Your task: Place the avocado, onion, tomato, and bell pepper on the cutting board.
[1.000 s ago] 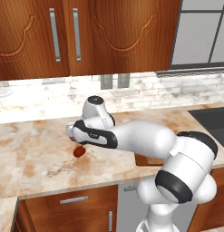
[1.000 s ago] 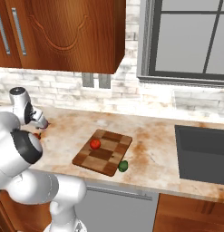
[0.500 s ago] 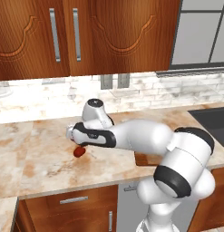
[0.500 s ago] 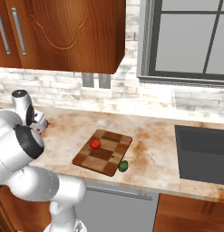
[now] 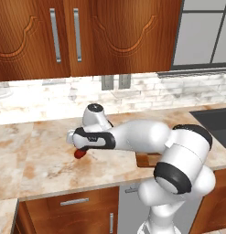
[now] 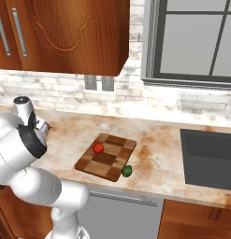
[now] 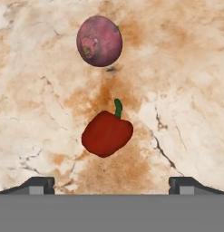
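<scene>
One of each vegetable, four total. Bell pepper (image 7: 107, 133): one, deep red with a short green stem, lying on the bare marble counter (image 7: 186, 90), centred between the two finger tips in the hand view, nothing touching it; in the left base view it peeks out as a red lump (image 5: 79, 154) just under the hand. Onion (image 7: 99, 41): one, dull purple, on the counter just beyond the pepper, apart from it, not on the board. Tomato (image 6: 98, 148): one, bright orange-red, sitting on the cutting board (image 6: 107, 158) toward its left side. Avocado (image 6: 127, 171): one, dark green, at the board's near right corner; cannot tell whether it rests on the wood or just off the edge. The board is one checkered wooden rectangle, well to the right of the pepper and onion, so it carries the tomato for sure and possibly the avocado. Gripper (image 7: 111, 183): jaws spread wide, empty, tips well clear on both sides of the pepper, hovering above it. The arm reaches left across the counter, hand (image 5: 87, 137) low over the pepper spot. Surroundings: one dark sink (image 6: 208, 158) right of the board, wooden cabinets (image 5: 64, 36) above, a window (image 6: 196, 42) over the sink, and a double outlet (image 6: 99, 83) on the brick backsplash.
</scene>
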